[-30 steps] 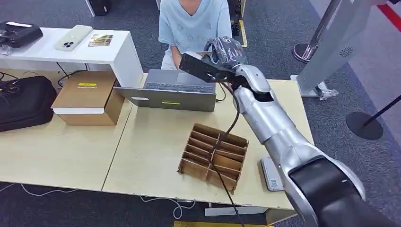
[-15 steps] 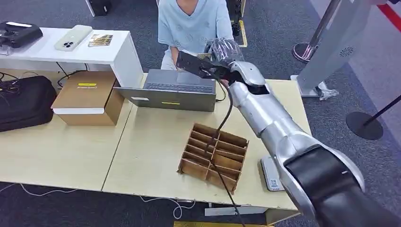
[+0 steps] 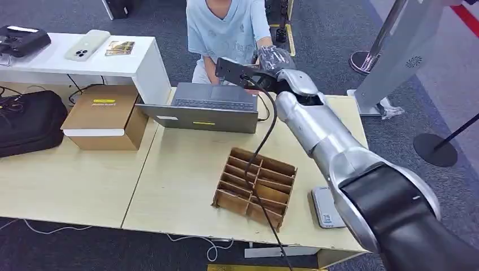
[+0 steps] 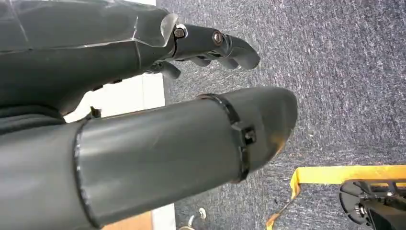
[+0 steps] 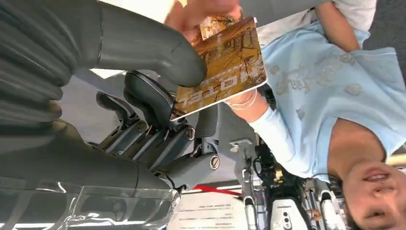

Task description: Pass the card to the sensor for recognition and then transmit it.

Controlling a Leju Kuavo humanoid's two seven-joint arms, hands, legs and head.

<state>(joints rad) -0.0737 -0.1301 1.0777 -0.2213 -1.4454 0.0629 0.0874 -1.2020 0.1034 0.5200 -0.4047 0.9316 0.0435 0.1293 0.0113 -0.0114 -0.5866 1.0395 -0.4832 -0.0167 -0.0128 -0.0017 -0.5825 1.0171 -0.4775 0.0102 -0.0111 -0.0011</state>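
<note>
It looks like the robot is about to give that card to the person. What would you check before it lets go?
1. Card held: the brown printed hotel card is pinched between the right hand's thumb and fingers. Ok.
2. Receiver touching it: a person's hand is at the card's far edge. Ok.
3. Receiver's grip firm enough: fingers blurred. Cannot tell.
4. Arm extended to the person in the light blue shirt, past the grey laptop. Ok.
5. Left hand out of the way, hanging over the carpet, holding nothing. Ok.
6. Card already read by the sensor: cannot tell.
</note>
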